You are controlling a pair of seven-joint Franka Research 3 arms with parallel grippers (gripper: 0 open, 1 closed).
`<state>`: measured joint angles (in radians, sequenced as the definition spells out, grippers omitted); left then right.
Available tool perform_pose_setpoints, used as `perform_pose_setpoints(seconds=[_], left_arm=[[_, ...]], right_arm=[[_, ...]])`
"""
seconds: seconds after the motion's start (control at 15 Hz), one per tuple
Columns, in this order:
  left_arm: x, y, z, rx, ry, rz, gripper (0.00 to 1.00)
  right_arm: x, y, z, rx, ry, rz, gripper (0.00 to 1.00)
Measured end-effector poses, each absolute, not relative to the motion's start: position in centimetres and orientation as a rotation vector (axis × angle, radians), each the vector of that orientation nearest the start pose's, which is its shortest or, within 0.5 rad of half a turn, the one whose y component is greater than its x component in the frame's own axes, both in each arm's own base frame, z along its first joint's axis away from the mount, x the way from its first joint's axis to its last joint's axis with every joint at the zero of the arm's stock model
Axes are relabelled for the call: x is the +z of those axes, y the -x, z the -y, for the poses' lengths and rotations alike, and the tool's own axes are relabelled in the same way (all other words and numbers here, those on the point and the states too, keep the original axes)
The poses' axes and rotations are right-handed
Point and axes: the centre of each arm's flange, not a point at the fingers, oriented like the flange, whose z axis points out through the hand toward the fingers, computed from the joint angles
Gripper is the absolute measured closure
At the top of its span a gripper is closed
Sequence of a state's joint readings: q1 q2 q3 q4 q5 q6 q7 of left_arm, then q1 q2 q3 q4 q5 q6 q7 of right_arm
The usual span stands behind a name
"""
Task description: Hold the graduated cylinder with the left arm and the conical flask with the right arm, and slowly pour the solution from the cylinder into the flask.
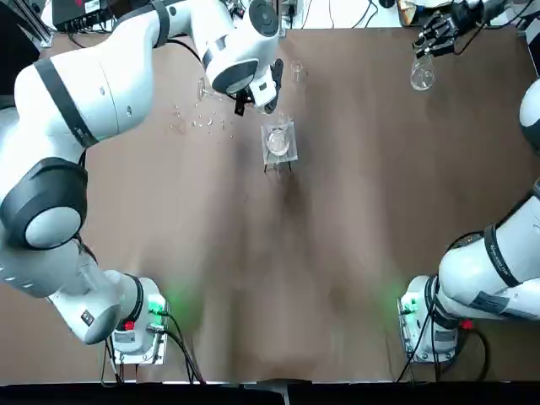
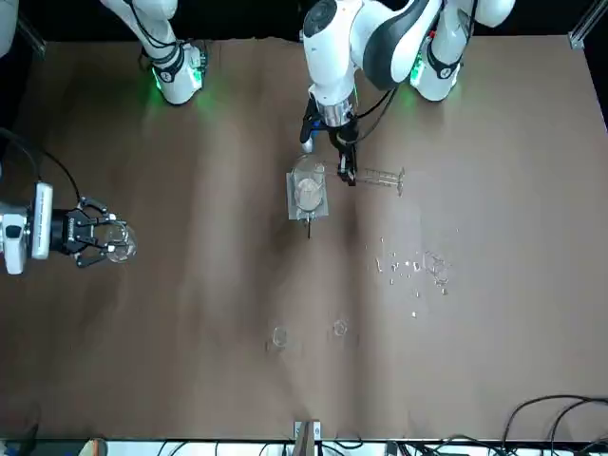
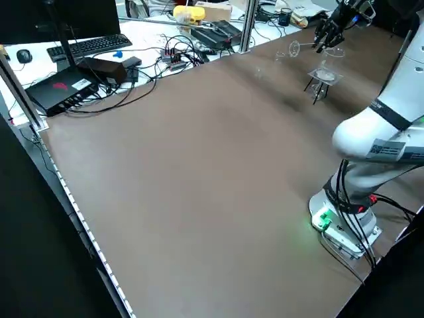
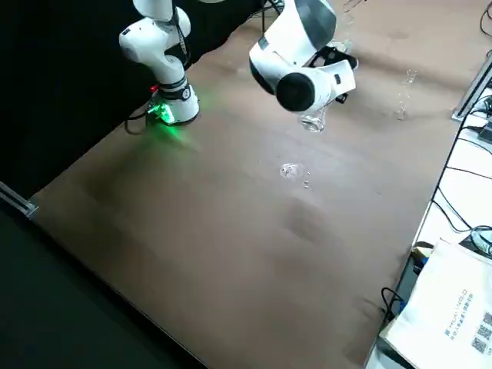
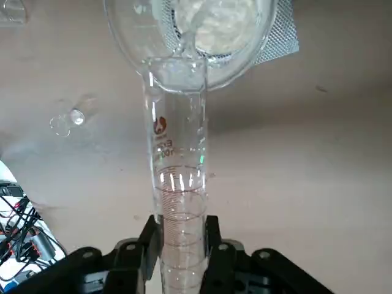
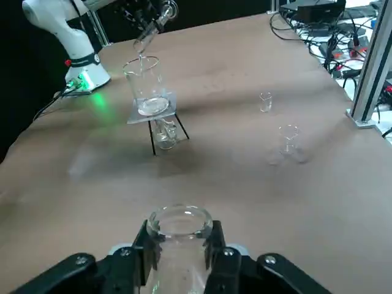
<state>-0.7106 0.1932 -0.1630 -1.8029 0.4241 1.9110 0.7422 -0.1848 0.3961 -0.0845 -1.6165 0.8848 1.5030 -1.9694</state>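
On the brown surface (image 1: pixel 354 219), cables and a keyboard (image 3: pixel 99 45) beyond its upper-left edge, the left pincer (image 5: pixel 179 245) clamps the graduated cylinder (image 5: pixel 177 184) tilted mouth-down over a beaker (image 6: pixel 146 86) at top centre, while the right pincer (image 6: pixel 179 248) grips the conical flask (image 1: pixel 422 78) upper right.

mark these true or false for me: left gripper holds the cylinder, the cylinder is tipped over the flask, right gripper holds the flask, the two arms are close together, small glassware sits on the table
1. The left gripper is shut on the graduated cylinder. True.
2. The cylinder's mouth is over the conical flask. False: it is tipped over a beaker standing on a mesh stand, with the flask far away.
3. The right gripper is shut on the flask's neck. True.
4. The two grippers are close together. False: the left works mid-table, while the right is off at the table's far right corner.
5. Two small glass vessels stand apart on the table. True.
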Motion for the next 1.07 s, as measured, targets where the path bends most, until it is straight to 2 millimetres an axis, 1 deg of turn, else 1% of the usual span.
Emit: perform_pose_setpoints(seconds=[0.27, 0.4, 0.6, 0.73, 1.07], left_arm=[[44.1, -41.5, 44.3, 0.095, 1.753, -2.143, 0.66], [44.3, -41.2, 44.5, 0.11, 1.747, -2.14, 0.66], [44.6, -40.8, 44.8, 0.117, 1.724, -2.136, 0.66], [44.7, -40.7, 45.0, 0.117, 1.721, -2.136, 0.66], [45.1, -41.1, 45.4, 0.103, 1.726, -2.135, 0.66]], right_arm=[[40.5, -62.7, 6.0, -0.653, 1.647, 1.546, 0.61], [40.7, -62.8, 4.7, -0.635, 1.654, 1.541, 0.61], [41.2, -63.2, 2.3, -0.606, 1.67, 1.536, 0.61], [41.9, -63.1, 0.8, -0.585, 1.676, 1.531, 0.61], [43.6, -63.0, -3.5, -0.523, 1.711, 1.542, 0.61]])
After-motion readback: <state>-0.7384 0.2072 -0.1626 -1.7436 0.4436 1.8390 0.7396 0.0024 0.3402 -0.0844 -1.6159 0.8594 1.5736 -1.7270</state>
